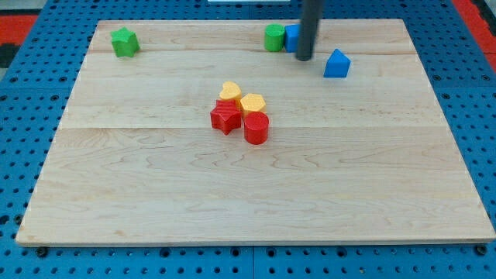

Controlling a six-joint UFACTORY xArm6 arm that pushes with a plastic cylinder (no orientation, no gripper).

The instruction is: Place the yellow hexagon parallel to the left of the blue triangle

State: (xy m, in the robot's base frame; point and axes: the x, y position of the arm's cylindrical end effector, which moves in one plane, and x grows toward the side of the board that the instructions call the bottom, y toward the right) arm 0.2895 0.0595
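At the far side of the board [155, 186], my tip [304, 58] rests on the wood, a bare rod that holds nothing, just in front of a blue block [292, 37] it partly hides, with a green cylinder [273, 37] left of that. The blue triangle [336, 64] sits near, to its right. The yellow hexagon [253, 102] lies mid-board, touching a yellow block [229, 91], red star [225, 118] and red cylinder [256, 128]. 1 green block [124, 42] sits far left.

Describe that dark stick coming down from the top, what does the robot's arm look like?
Only a plain rod shows: straight, round, dark grey to black, smooth, with no cables, markings or fingers visible. It enters from the view's top edge, so the arm above is out of sight. My tip is a blunt end.
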